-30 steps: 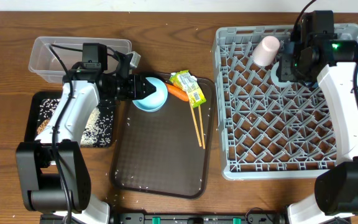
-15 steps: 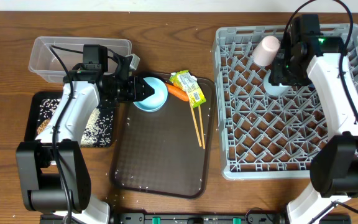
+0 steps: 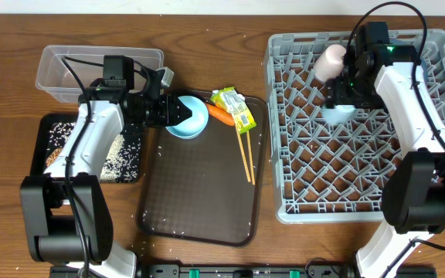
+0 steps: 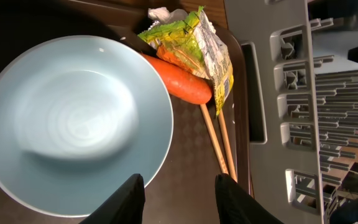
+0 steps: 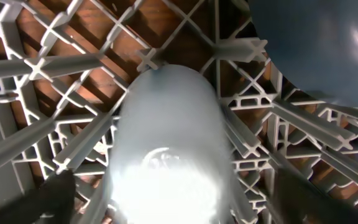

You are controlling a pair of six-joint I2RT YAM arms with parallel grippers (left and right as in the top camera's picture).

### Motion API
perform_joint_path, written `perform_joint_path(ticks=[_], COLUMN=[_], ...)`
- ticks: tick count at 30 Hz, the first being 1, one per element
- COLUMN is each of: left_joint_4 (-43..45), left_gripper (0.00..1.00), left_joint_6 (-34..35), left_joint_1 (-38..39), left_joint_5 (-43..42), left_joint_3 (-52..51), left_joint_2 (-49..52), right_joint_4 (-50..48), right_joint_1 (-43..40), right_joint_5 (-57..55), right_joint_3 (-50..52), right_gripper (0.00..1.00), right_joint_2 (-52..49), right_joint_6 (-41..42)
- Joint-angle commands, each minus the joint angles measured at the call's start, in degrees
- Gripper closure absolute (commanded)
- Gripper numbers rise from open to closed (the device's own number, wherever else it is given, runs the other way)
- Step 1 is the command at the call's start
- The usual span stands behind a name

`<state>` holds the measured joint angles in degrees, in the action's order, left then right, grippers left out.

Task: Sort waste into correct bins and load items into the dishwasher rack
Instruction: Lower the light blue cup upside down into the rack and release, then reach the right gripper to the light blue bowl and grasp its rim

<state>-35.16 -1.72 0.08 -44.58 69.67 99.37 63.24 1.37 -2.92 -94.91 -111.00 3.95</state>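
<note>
Right wrist view is showing the light-blue cup (image 5: 166, 143) resting on the dishwasher rack (image 5: 42, 62) lattice. The right gripper (image 5: 173, 205) is holding its fingers apart, clear of the cup on both sides. Overhead, the cup is sitting near the pink cup (image 3: 331, 60), so rack loading is underway. The left gripper (image 4: 180, 186), its 2 fingers spread, is hanging over the small light-blue bowl (image 4: 73, 118) rim on the brown tray (image 4: 185, 155). The next move is probably pinching that rim.

White-shelled arms (image 3: 93, 133) with black joints (image 3: 115, 68), black cables (image 3: 396, 6)
</note>
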Motion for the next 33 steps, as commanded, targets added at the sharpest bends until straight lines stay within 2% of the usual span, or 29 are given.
perform_joint_path(ticks=[1, 13, 20, 22, 26, 29, 33], left_joint_4=[-0.2, -0.39, -0.63, -1.11, -3.15, -5.01, -5.73], left_gripper=[0.61, 0.61, 0.6, 0.5, 0.46, 0.46, 0.46], left_joint_6=[-0.55, -0.55, -0.52, -0.55, -0.55, -0.55, -0.5], left_joint_1=[0.0, 0.0, 0.0, 0.0, 0.24, 1.4, 2.82], left_joint_5=[0.55, 0.55, 2.99, 4.15, 9.79, 17.42, 21.31], left_joint_3=[-0.83, -0.83, -0.83, -0.83, -0.83, -0.83, -0.81], left_joint_2=[0.57, 0.57, 0.57, 0.57, 0.57, 0.57, 0.55], right_joint_4=[0.68, 7.85, 6.01, 4.7, 1.03, -1.29, -4.28], right_joint_1=[-0.22, 1.2, 7.72, 10.19, 13.75, 15.08, 16.98], right_joint_5=[0.5, 9.73, 11.3, 11.06, 11.13, 11.5, 16.28], right_joint_3=[-2.1, -16.55, -17.7, -17.68, -17.68, -17.68, -17.68], right_gripper=[0.01, 0.01, 0.01, 0.01, 0.01, 0.01, 0.01], right_joint_2=[-0.37, -0.11, -0.13, -0.13, -0.2, -0.35, -1.75], right_joint_6=[0.07, -1.29, -2.1, -2.34, -2.19, -0.66, -0.55])
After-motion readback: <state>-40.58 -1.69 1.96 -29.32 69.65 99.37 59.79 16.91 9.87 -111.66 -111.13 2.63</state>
